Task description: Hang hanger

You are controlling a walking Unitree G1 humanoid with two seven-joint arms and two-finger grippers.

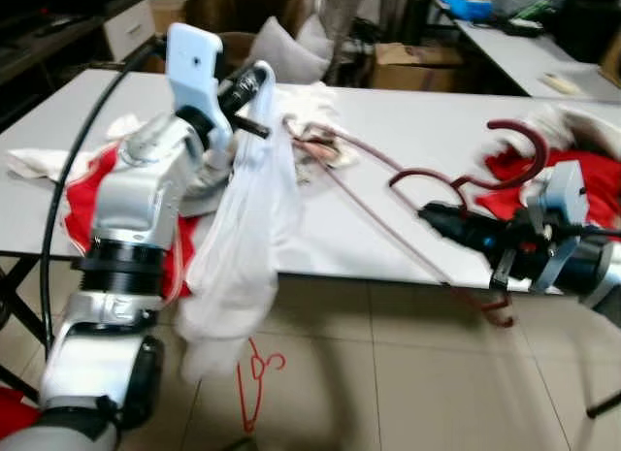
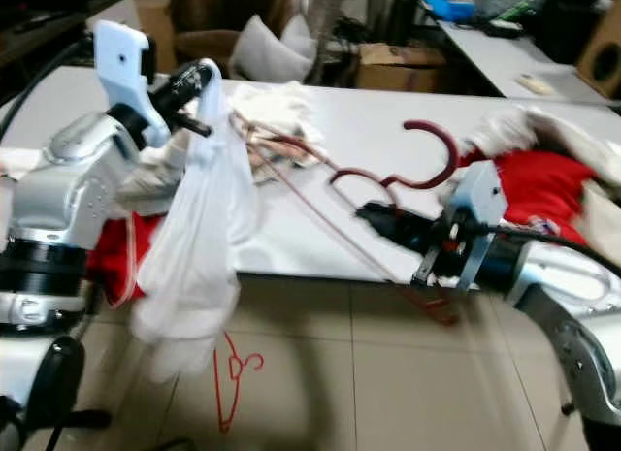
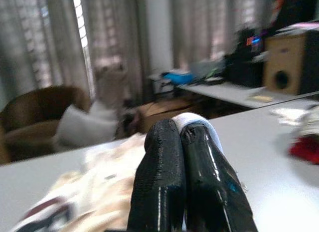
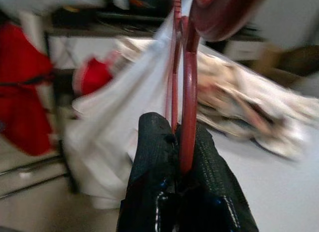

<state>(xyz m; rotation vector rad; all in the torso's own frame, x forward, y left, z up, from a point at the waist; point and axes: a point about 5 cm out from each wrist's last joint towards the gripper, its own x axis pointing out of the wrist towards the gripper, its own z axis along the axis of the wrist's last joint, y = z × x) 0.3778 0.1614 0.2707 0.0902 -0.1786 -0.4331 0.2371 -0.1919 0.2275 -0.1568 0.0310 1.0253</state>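
Observation:
A dark red hanger (image 1: 456,184) with a curved hook (image 1: 524,141) is held above the white table (image 1: 408,112). My right gripper (image 1: 432,216) is shut on its neck, and the red wire runs between the fingers (image 4: 199,157) in the right wrist view. The hanger's long arm (image 1: 359,194) reaches left toward a white garment (image 1: 243,247). My left gripper (image 1: 254,82) is shut on the garment's top edge, and the cloth hangs down past the table's front edge. In the left wrist view the pressed fingertips (image 3: 164,157) pinch white fabric (image 3: 192,121).
Red cloth (image 1: 592,189) lies at the table's right end, more red cloth (image 1: 87,204) at its left end. Cream clothes (image 1: 310,112) are piled mid-table. A thin red wire hanger (image 1: 254,383) lies on the tiled floor. A brown armchair with a pillow (image 1: 277,48) stands behind.

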